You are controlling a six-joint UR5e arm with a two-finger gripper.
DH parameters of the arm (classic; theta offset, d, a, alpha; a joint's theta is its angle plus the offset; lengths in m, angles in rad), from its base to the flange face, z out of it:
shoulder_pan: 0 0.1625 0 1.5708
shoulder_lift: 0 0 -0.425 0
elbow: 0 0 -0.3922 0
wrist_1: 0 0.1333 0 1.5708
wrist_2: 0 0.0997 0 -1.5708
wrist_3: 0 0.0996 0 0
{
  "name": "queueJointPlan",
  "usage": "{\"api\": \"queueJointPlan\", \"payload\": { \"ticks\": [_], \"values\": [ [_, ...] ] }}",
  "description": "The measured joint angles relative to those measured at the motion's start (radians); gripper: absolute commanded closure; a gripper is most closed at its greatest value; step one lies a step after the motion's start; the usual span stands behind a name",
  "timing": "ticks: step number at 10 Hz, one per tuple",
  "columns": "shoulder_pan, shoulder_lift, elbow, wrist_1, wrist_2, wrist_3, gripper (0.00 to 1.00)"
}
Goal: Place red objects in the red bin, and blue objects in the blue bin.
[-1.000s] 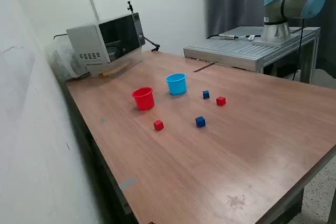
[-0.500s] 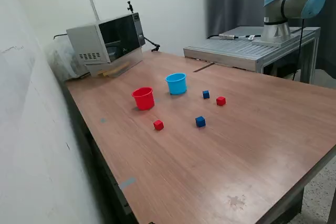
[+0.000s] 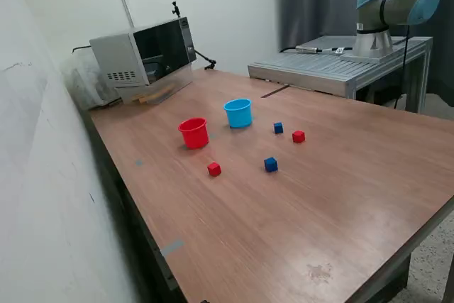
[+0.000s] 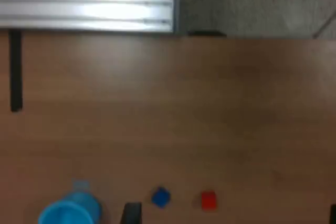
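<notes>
On the wooden table (image 3: 340, 175) in the exterior view, the red cup (image 3: 193, 133) and the light blue cup (image 3: 238, 113) stand upright side by side. One red cube (image 3: 213, 169) and one dark blue cube (image 3: 270, 164) lie nearer the front. A second blue cube (image 3: 278, 128) and a second red cube (image 3: 298, 136) lie close together beside the blue cup. The wrist view looks down from high up on the blue cup (image 4: 71, 211), a blue cube (image 4: 160, 196) and a red cube (image 4: 208, 200). Of my gripper (image 4: 231, 214), only two dark tips show, far apart with nothing between them.
A microwave (image 3: 142, 54) sits at the table's far corner by the wall. A grey metal platform (image 3: 333, 69) adjoins the table's far side and carries the arm's base (image 3: 386, 12). A white wall runs along the exterior view's left.
</notes>
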Motion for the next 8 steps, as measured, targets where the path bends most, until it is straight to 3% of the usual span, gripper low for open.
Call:
{"api": "queueJointPlan", "payload": {
  "ticks": [1,3,8],
  "values": [
    [-0.001,0.019,-0.006,-0.071,0.023,0.024,0.00],
    [-0.002,0.076,0.003,-0.227,0.040,0.164,0.00],
    [-0.009,0.307,0.135,-0.580,0.027,0.425,0.00]
  ]
}}
